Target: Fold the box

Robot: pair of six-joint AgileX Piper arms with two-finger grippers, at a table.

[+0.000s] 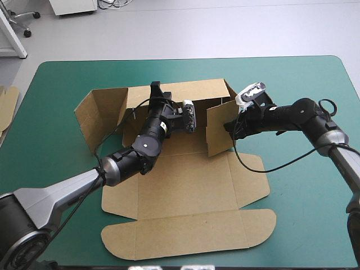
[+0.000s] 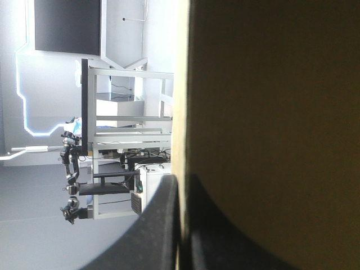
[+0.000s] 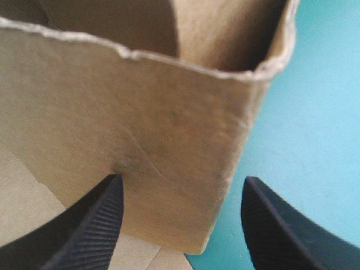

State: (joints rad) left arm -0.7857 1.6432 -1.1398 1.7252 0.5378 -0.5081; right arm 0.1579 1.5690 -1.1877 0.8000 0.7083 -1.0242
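The brown box [image 1: 185, 180] lies partly raised in the middle of the teal-green table [image 1: 304, 191]. Its far wall and left wall stand up; the lid lies flat toward the near edge. My left gripper [image 1: 156, 90] reaches over the base to the far wall's top edge. In the left wrist view the board [image 2: 270, 112] runs edge-on between its fingers [image 2: 157, 230], which are shut on it. A right side flap [image 1: 219, 128] stands upright, and my right gripper [image 1: 229, 127] is at its outer face. In the right wrist view this gripper [image 3: 181, 180] is open, with the box wall [image 3: 140, 112] just ahead of the fingers.
More brown board [image 1: 7, 107] shows at the table's left edge. Bare cover lies to the right of the box and along the far edge. The flat lid flap [image 1: 185, 239] reaches close to the near edge.
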